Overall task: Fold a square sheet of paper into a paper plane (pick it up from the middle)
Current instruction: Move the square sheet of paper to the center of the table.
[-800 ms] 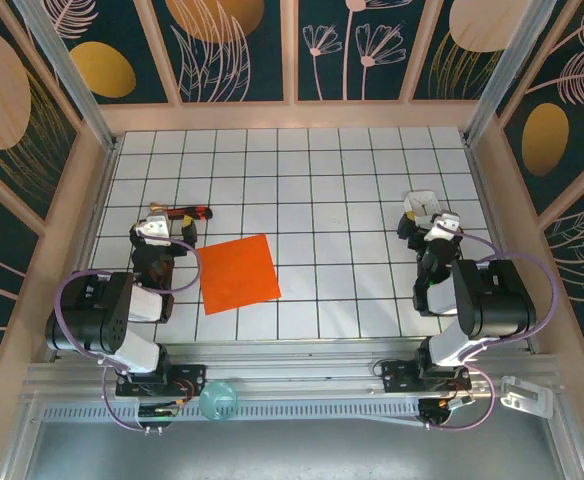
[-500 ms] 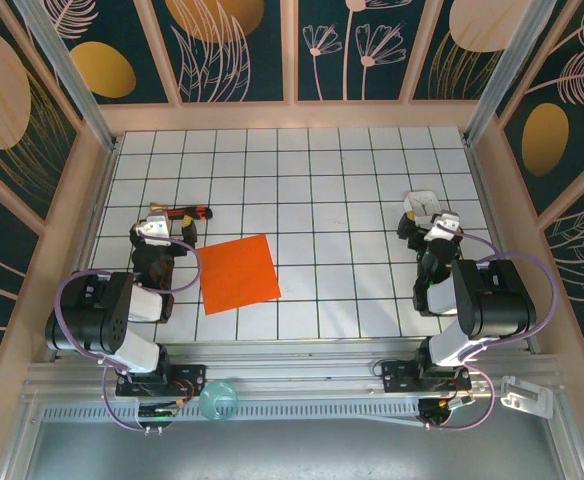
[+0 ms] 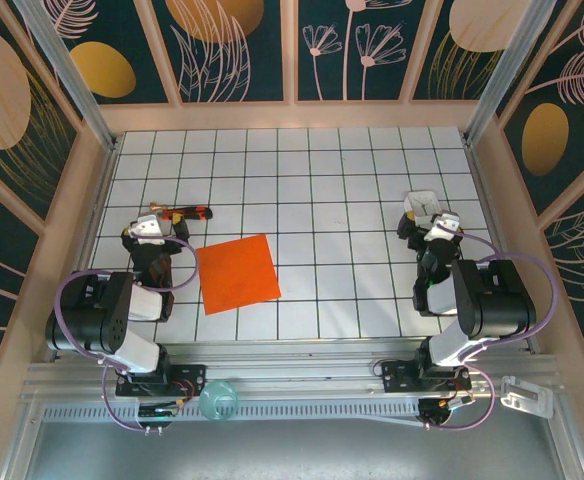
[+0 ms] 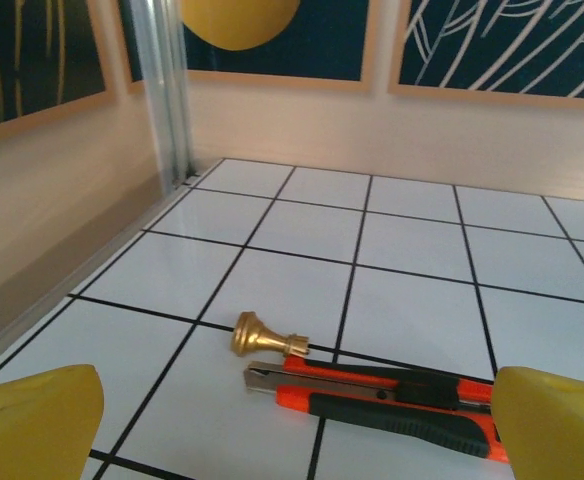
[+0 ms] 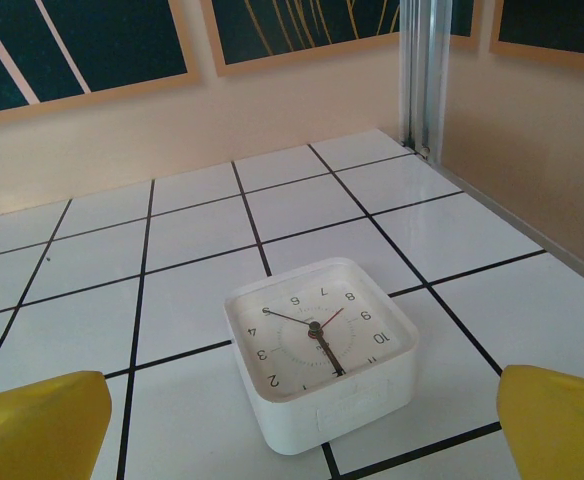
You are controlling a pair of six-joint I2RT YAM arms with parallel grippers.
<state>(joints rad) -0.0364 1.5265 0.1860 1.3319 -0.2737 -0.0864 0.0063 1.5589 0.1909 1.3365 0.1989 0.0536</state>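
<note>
White-tiled table (image 3: 312, 180) from above | we see the square sheet of paper (image 3: 237, 273) lying flat at 8 o'clock | red-and-black utility knife (image 4: 382, 395), gold knob (image 4: 257, 335) just beside its tip, at 10 o'clock | white clock (image 5: 319, 347) face-up at 2 o'clock

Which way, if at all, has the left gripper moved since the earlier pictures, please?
Yes. In the top view the left gripper has shifted slightly to the left, so more of it now sits left of the utility knife, which has stayed put.
</note>
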